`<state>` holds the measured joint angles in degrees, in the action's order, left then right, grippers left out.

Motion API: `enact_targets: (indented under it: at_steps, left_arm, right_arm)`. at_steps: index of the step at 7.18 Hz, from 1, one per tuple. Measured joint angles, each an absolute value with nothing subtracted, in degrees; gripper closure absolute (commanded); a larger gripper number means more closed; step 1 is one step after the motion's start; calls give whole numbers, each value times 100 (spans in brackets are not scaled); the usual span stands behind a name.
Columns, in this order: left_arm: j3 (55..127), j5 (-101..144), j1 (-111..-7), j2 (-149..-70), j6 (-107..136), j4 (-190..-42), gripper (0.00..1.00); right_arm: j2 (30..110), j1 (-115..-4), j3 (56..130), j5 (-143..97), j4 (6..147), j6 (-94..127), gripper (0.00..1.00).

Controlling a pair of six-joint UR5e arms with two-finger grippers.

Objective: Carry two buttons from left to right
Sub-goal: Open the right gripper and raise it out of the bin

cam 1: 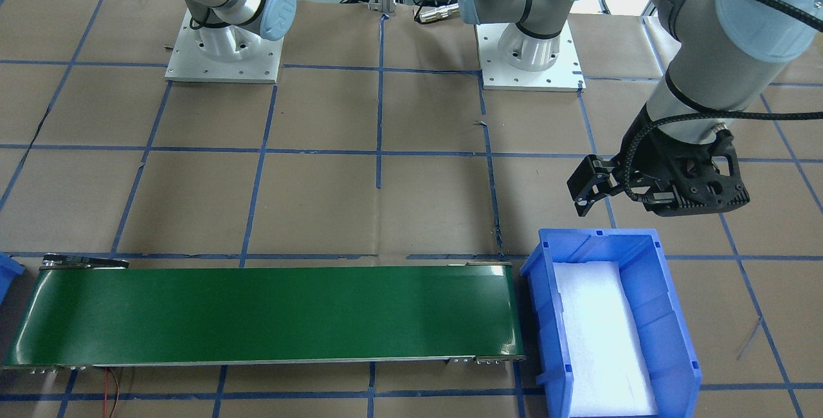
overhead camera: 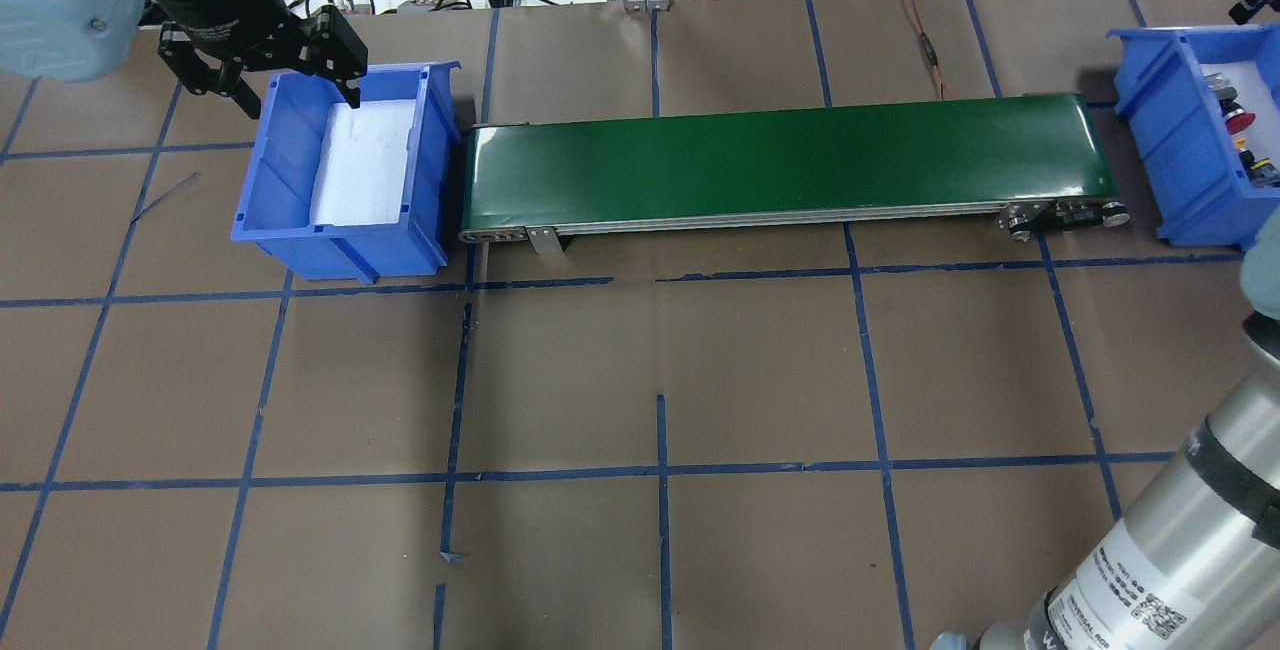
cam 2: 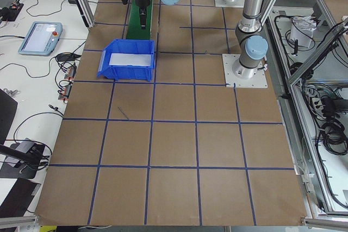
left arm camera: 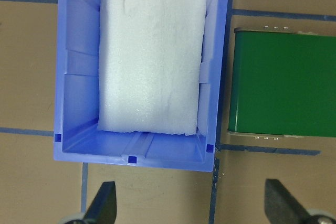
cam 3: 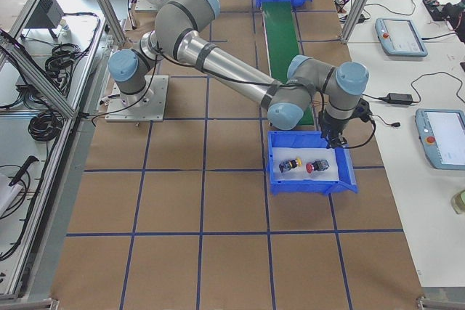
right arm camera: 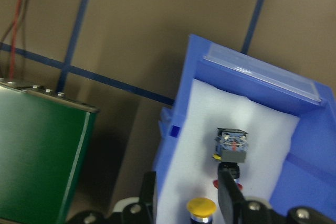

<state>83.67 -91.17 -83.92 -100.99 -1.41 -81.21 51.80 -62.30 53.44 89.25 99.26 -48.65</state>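
One bin alone shows more than a corner in the front-facing view: the left bin (cam 1: pixel 672 347), lined with white foam (cam 1: pixel 598 341), at the end of the green belt (cam 1: pixel 257 315). The left gripper (cam 1: pixel 582 190) hangs just beside it, on the robot's side. The overhead view shows the right bin (overhead camera: pixel 1165 130) at the belt's other end, with the red button (overhead camera: pixel 1240 117) inside. The right-side view shows the yellow button (cam 3: pixel 290 165) lying near the red one on that bin's foam, apart from it. The left wrist view shows the left gripper spread wide, gripping nothing. The right wrist view shows the right gripper (right arm camera: pixel 189 200) over the right bin, its fingers narrowly parted and holding nothing, with the yellow cap below the gap.
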Motion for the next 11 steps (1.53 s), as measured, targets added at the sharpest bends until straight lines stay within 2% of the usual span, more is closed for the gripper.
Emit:
enact_targets:
  at_steps: [3,4,6,8,11]
  left_arm:
    - [8367,-9122,-8386,-10099,-141,-8121,0]
    - [8367,-9117,-8385,-10099,-141,-8121,0]
    - [8367,-9113,-8385,-10099,-141,-8121,0]
    - [8367,-9107,-8385,-10104,-141,-8119,0]
    - [8365,-9159,-8385,-10107,-149,-8110,0]
  right_arm:
    - [5515,-7371,5401,8960,9862,-4245,48]
    - [5630,-7736,5423,8995,9861,-3760,37]
    - [6009,-8386,5816,9036,9861,-2571,3]
    - [6697,-8728,6711,9033,9878,-1586,0]
    - [7810,-8845,7814,9013,9847,-1385,0]
